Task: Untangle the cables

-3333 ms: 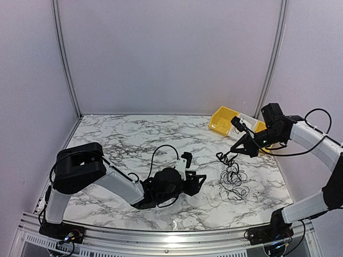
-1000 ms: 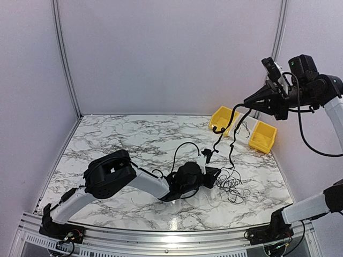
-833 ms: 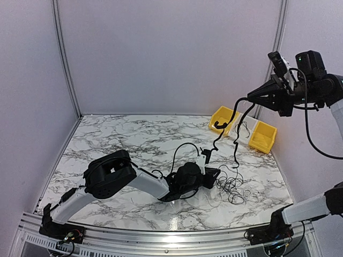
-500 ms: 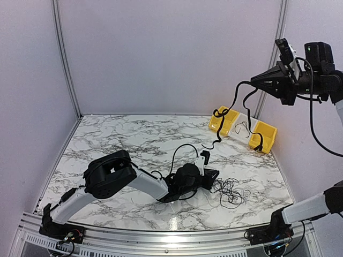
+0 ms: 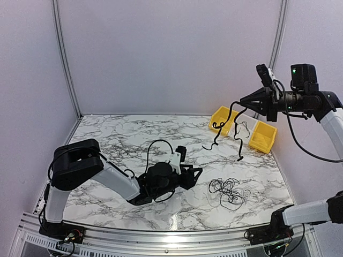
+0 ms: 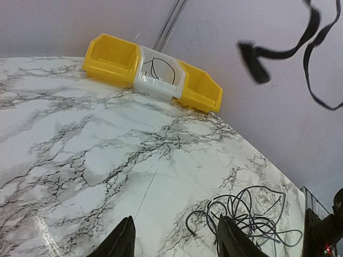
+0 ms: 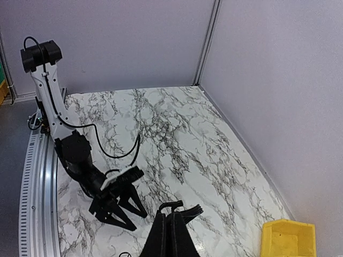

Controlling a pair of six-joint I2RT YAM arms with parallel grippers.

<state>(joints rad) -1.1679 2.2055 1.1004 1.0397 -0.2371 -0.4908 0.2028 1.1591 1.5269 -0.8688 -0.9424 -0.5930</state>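
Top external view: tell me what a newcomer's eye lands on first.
The right gripper, held high at the right, is shut on a black cable that dangles in mid-air. Below it, a loose tangle of cables lies on the marble table, with the left gripper open just to its left.

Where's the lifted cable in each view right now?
Top external: lifted cable hangs from the right gripper, upper right.
Left wrist: cable dangles in the top right corner.
Right wrist: cable loops at the fingertips, bottom centre.
Shared landmark: yellow bin.
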